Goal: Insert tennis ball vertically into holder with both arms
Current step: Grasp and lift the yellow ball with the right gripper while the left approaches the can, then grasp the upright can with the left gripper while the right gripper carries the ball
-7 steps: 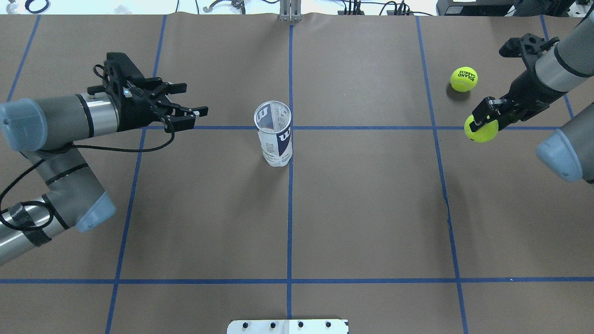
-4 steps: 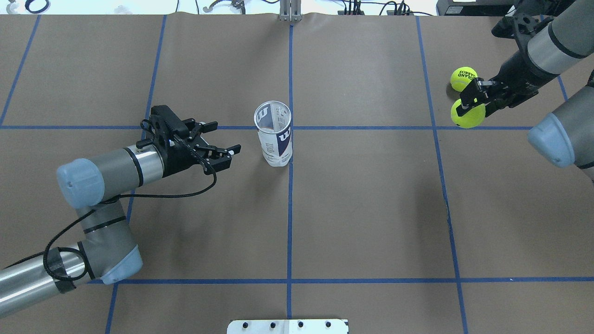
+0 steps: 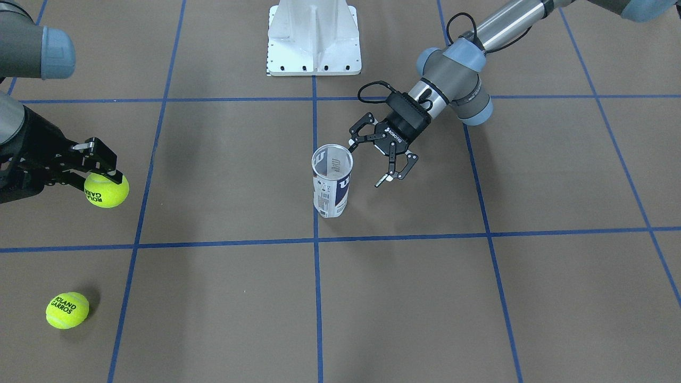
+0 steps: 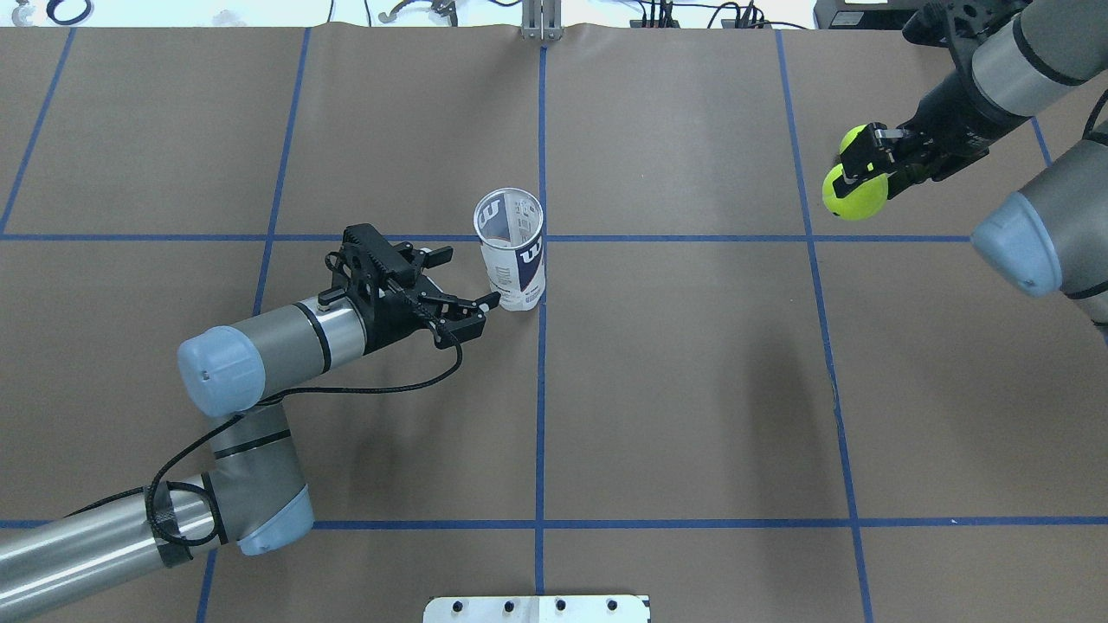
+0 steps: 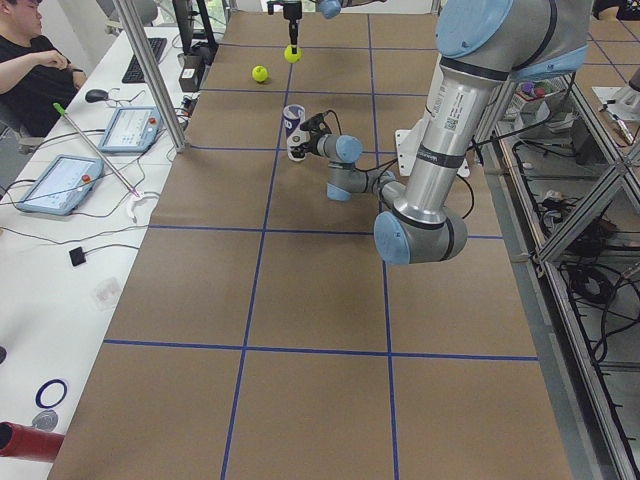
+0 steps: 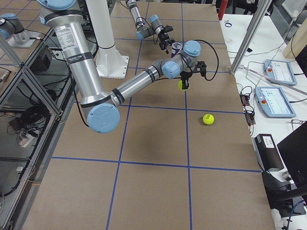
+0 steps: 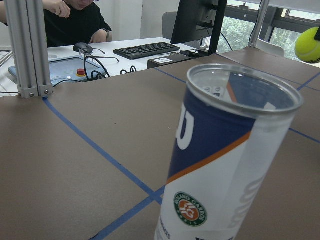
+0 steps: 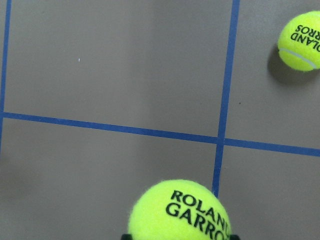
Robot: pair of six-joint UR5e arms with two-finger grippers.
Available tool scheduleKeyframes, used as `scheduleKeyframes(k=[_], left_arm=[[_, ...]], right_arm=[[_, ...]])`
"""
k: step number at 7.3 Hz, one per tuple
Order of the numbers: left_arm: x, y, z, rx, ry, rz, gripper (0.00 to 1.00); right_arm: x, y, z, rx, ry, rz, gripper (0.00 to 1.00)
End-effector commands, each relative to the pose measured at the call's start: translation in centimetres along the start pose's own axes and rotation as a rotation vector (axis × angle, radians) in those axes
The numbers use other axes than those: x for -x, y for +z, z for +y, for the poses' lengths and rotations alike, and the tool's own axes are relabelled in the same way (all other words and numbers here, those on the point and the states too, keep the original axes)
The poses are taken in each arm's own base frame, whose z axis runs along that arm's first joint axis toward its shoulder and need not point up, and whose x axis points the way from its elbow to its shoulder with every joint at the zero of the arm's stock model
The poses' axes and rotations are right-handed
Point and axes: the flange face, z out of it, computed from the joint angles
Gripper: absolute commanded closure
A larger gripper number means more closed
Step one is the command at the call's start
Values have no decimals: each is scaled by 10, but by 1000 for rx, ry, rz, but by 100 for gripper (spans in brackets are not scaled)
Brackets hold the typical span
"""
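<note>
Holder: clear can, white-and-navy label, upright, open-topped, at the counter's central tape crossing.
Left end effector: fingers spread, just beside Holder.
Right end effector: clamped on tennis ball, well apart from Holder.

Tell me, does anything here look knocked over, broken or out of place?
Nothing stands out. The holder stands upright, open end up, beside the open left gripper. The right gripper holds one tennis ball above the table; a second ball lies loose on it.
</note>
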Motion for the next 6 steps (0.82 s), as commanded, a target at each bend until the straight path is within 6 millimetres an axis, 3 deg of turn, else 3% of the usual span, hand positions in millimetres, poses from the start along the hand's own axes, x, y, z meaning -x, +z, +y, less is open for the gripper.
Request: scheduleKeyframes(k=[1,4,6], left_arm=[[-4,8,3,8,33,0,1],[-18,30,5,18,32,9,1],[-20,33,3,16,33,11,1]], right_arm=[[11,-6,-4,-12,-17,-10,100],[21,-11,-6,-20,-14,-20,100],[38,-17,-7,-32,2,-36,100]])
